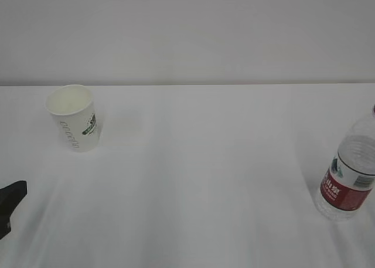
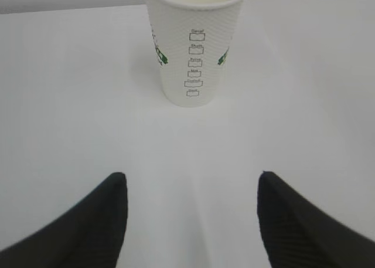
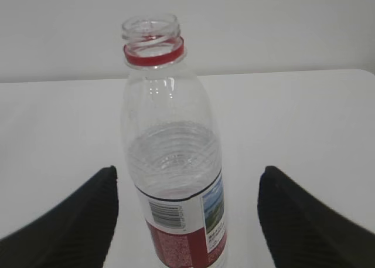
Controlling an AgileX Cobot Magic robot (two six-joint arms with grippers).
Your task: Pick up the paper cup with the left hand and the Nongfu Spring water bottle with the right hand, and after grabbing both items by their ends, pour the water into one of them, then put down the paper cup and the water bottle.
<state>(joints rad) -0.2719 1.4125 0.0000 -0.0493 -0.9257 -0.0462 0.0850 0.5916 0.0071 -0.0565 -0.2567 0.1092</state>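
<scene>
your left hand [image 1: 10, 204] shows only as a black tip at the exterior view's left edge; the paper cup [image 1: 74, 117] stands upright far left on the white table [image 1: 205, 174], the nongfu spring water bottle [image 1: 350, 168] at the right edge. left wrist view: fingers [image 2: 94, 221] spread, released, cup ahead, untouched. right wrist view: right hand [image 3: 187, 221] released, uncapped bottle upright between the fingers, water [image 3: 173, 162] partway up.

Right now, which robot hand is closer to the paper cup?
Left. The left hand faces the paper cup, fingers open, short of it and not touching. The right hand is across the table, open around the water bottle.
</scene>
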